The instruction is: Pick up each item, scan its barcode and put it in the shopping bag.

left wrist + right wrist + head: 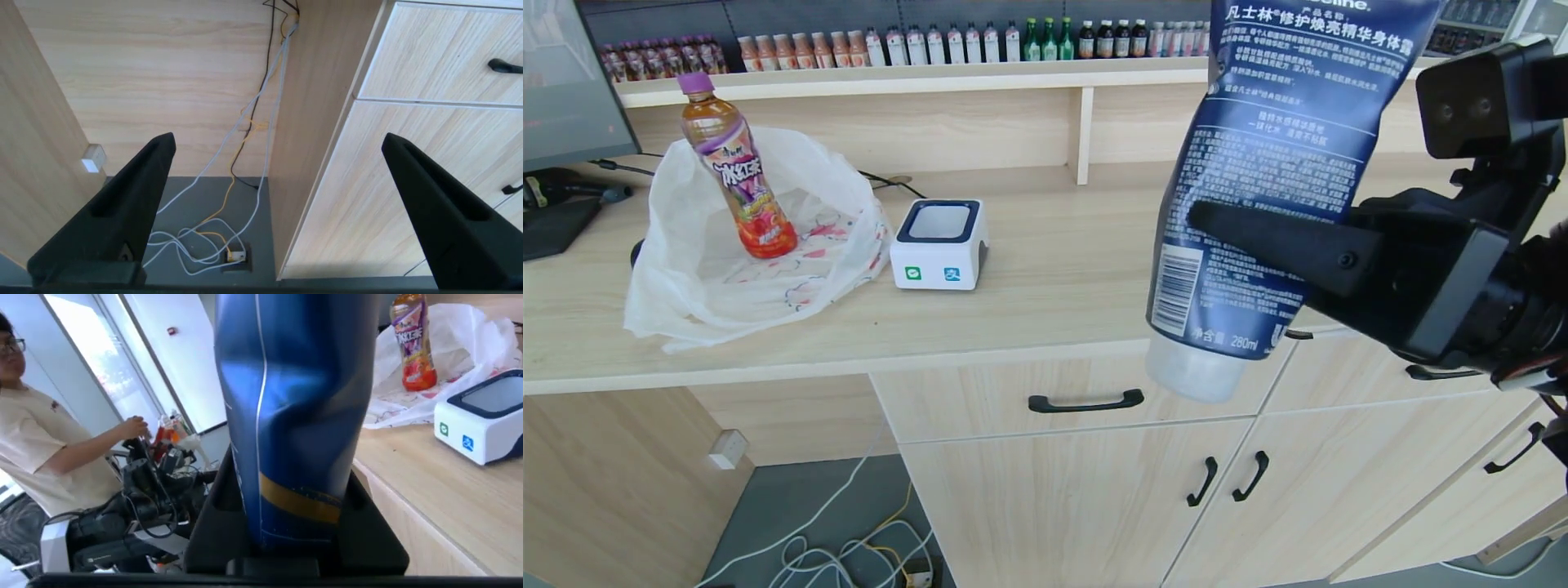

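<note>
My right gripper is shut on a dark blue lotion tube, held cap-down close to the head camera, in front of the counter's front edge. Its barcode faces the head camera. In the right wrist view the blue tube rises between the black fingers. A white scanner with a dark window sits mid-counter. To its left, the white shopping bag lies open with an orange tea bottle standing in it. My left gripper hangs open and holds nothing, low beside the cabinet.
Rows of drink bottles line the back shelf. A monitor and black stand occupy the counter's far left. Drawers with black handles lie below the counter. Loose cables trail on the floor under the open bay.
</note>
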